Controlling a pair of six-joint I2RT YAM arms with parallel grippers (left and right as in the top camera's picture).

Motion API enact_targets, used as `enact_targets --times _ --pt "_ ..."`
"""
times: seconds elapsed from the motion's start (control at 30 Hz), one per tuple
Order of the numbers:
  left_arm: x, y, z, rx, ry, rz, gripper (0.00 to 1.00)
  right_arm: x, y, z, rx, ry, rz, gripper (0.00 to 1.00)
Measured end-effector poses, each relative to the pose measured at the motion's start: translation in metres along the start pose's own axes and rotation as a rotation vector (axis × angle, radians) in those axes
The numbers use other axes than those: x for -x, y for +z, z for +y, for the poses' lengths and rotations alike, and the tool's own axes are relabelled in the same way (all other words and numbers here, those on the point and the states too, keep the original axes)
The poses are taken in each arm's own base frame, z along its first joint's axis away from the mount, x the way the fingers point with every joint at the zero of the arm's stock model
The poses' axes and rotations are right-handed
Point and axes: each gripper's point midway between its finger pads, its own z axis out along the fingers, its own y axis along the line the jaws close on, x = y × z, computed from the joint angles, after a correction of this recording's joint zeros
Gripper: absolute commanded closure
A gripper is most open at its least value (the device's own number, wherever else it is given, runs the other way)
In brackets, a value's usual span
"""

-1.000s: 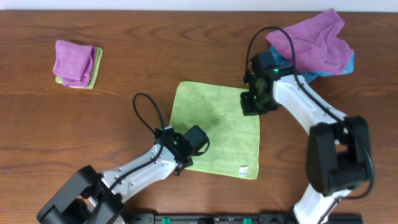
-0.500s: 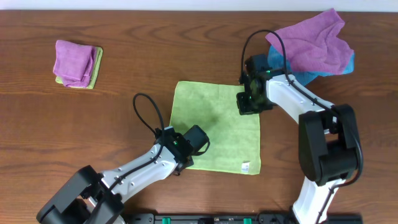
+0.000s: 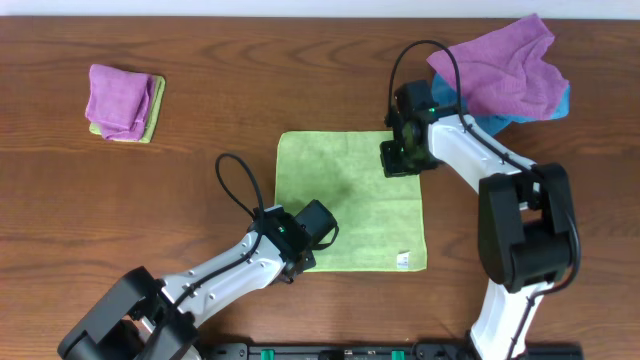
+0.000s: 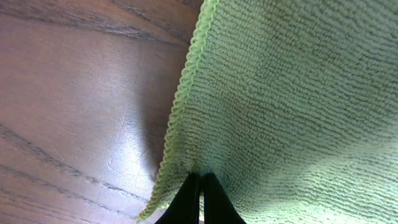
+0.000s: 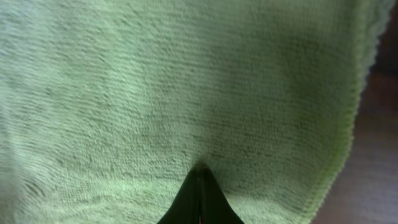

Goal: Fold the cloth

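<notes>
The light yellow-green cloth lies spread flat in the middle of the wooden table, its white tag at the near right corner. My left gripper sits at the cloth's near left corner. In the left wrist view its black fingers are shut, pinching the cloth just inside the stitched edge. My right gripper is at the far right corner. Its fingers are shut too, and the cloth puckers around their tips.
A folded purple cloth rests on a yellow-green one at the far left. A loose purple cloth lies heaped over a bright blue cloth at the back right, just behind my right arm.
My right gripper shifted slightly back, drawing the far right corner with it. The cloth now lies squarer, its tagged corner further right. The left gripper stayed put.
</notes>
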Motion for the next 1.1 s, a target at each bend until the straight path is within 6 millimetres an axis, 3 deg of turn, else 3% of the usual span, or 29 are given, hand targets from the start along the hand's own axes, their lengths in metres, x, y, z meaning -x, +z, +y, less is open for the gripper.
enact_targets --times 0.13,0.27,0.33,0.47,0.57,0.63,0.73,0.83,0.93,1.1 --pt "-0.004 -0.003 0.01 0.034 0.001 0.014 0.94 -0.004 -0.018 0.0 -0.017 0.006 0.071 0.98" --pt "-0.003 -0.013 0.025 0.069 -0.009 0.011 0.94 0.019 -0.067 0.006 -0.014 -0.002 -0.02 0.98" --pt "0.009 -0.037 0.024 0.006 -0.032 -0.036 0.94 0.02 -0.105 0.009 -0.008 -0.008 -0.088 0.98" --pt "0.023 -0.078 0.018 -0.098 -0.034 -0.115 0.94 -0.01 -0.179 0.012 0.0 -0.019 -0.157 0.98" --pt "0.027 -0.104 0.026 -0.153 -0.035 -0.167 0.94 -0.037 -0.217 0.013 0.005 -0.027 -0.193 0.98" --pt "0.026 -0.115 0.034 -0.17 -0.039 -0.185 0.94 -0.052 -0.232 0.014 0.02 -0.033 -0.228 0.98" --pt "0.025 -0.125 0.044 -0.186 -0.045 -0.202 0.94 -0.081 -0.234 0.017 0.059 -0.04 -0.243 0.98" --pt "0.025 -0.132 0.044 -0.221 -0.027 -0.218 0.92 -0.11 -0.216 0.022 0.119 -0.048 -0.235 0.98" --pt "0.023 -0.131 0.037 -0.257 0.007 -0.207 0.91 -0.138 -0.183 0.028 0.187 -0.05 -0.196 0.98" --pt "0.022 -0.123 0.043 -0.239 0.043 -0.179 0.81 -0.176 -0.122 0.029 0.28 -0.01 -0.087 0.98"
